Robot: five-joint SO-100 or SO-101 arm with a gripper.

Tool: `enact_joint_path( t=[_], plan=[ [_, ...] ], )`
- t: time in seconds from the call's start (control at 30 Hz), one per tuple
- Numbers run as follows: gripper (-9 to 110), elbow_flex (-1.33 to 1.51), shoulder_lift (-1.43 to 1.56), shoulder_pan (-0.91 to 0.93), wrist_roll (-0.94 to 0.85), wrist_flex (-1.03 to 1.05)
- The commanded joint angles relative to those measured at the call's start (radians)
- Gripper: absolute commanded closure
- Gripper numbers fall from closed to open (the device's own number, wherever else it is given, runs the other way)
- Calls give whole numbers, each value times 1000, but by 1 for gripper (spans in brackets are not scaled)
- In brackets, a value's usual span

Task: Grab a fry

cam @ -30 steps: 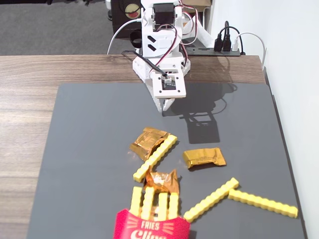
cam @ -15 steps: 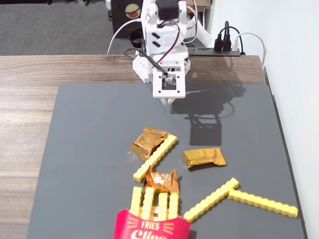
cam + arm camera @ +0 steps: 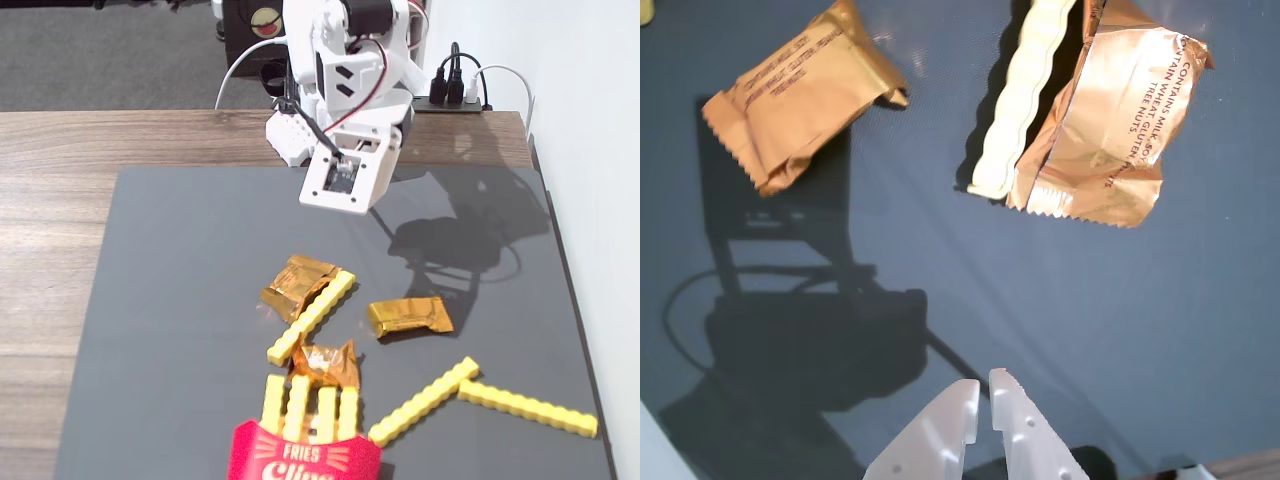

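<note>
Several yellow studded fries lie on the dark grey mat [image 3: 180,300]. One fry [image 3: 312,316] lies diagonally against a gold foil wrapper [image 3: 297,285]. Two more fries [image 3: 423,400] [image 3: 527,408] lie at the front right. In the wrist view the diagonal fry [image 3: 1020,100] sits at the top, touching a wrapper [image 3: 1110,120]. My gripper [image 3: 982,385] is at the bottom edge of that view, well short of the fry, above bare mat. Its jaws are closed to a thin gap and hold nothing. In the fixed view the gripper [image 3: 292,140] hangs over the mat's far edge.
A red FRIES carton [image 3: 300,460] with several fries upright in it stands at the front edge. Two more foil wrappers [image 3: 410,315] [image 3: 325,365] lie mid-mat; one also shows in the wrist view [image 3: 800,95]. A wall runs along the right. Cables and a power strip [image 3: 455,95] sit behind.
</note>
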Motion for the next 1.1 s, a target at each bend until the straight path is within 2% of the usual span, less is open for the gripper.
enact_joint_path(
  t=[0.0,0.43,0.77,0.93,1.07],
  plan=[
    [101,-109,-71,-2,29,-25],
    [101,-557,-480,-40,193,-17],
    [100,-985,-831,-81,285,64],
    [92,-1155,-980,-84,304,98],
    [81,-1243,-1097,-86,307,103]
  ],
)
